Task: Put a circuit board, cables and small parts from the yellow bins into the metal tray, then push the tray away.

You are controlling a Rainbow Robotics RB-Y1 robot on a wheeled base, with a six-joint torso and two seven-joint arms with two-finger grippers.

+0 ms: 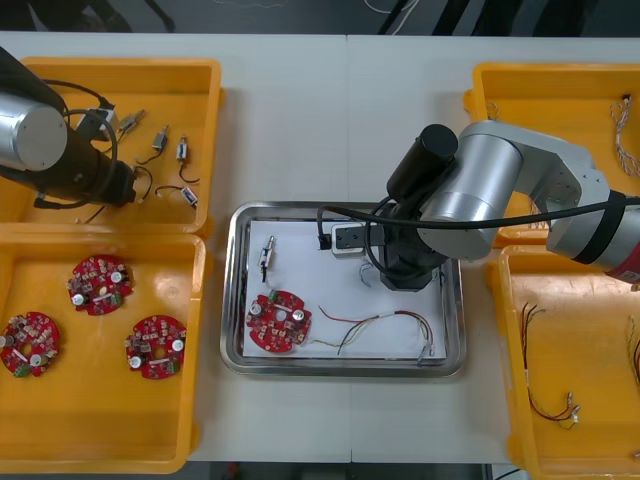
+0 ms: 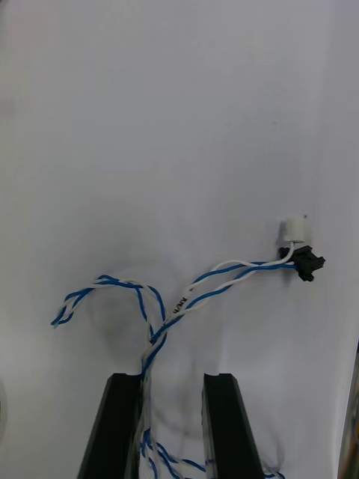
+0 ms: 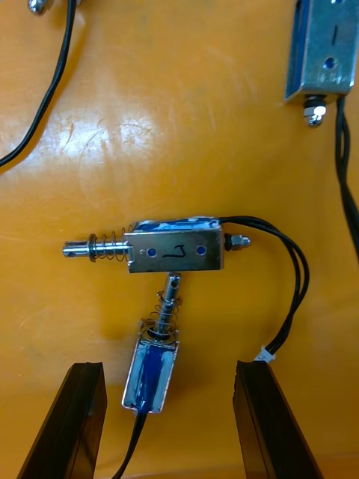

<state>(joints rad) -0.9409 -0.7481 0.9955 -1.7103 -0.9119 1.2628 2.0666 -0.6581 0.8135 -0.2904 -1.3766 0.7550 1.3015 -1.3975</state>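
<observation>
Light table (image 1: 300, 100) w/ center seam; dark floor (image 1: 300, 15) beyond far edge.

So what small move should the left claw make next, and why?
Probably lower and shut on the small shiny metal part: it lies ungrasped in the yellow plastic bin, between the black fingers of the open left claw.

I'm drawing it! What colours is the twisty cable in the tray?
Blue and white cable, twisted together; best in the right wrist view.
</observation>
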